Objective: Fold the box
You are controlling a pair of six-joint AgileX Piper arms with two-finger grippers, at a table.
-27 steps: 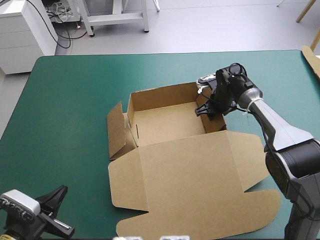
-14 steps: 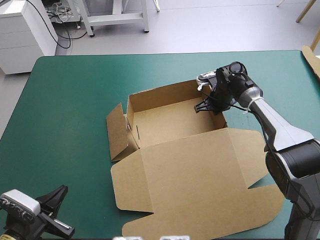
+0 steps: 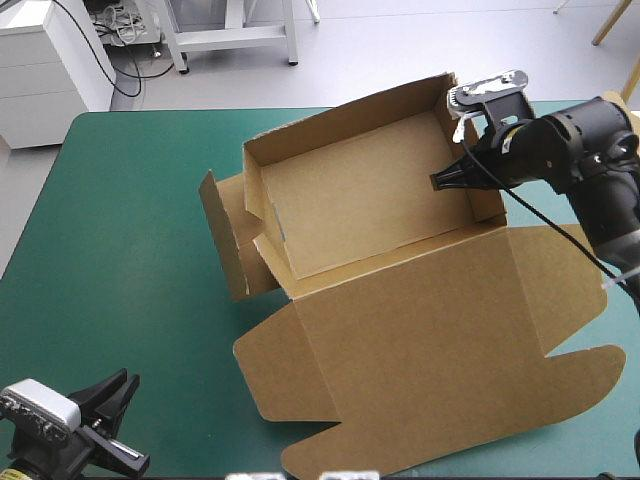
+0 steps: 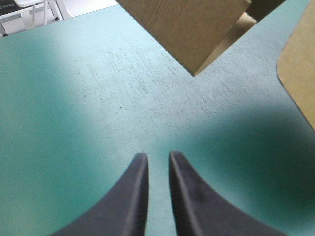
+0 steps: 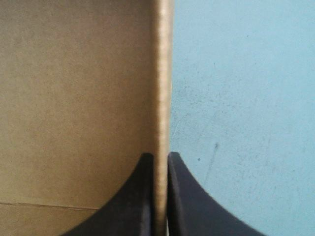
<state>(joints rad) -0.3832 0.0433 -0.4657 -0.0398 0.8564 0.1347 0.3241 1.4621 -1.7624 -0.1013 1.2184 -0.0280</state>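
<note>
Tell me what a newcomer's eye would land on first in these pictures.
The big brown box in the table's middle: an open tray, seemingly tipped up, with its lid spread flat toward the near edge. The right gripper is shut on the tray's right wall. The left gripper sits idle at the near left corner over bare teal-green cover.

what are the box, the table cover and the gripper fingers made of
box: brown cardboard, matte, unprinted; creased fold lines and a thick cut edge in the right wrist view suggest corrugated board.
table cover: teal-green, matte, faintly scuffed; possibly a vinyl or rubber mat, cannot tell.
black fingers: matte, finely textured, probably rubber or plastic.
</note>
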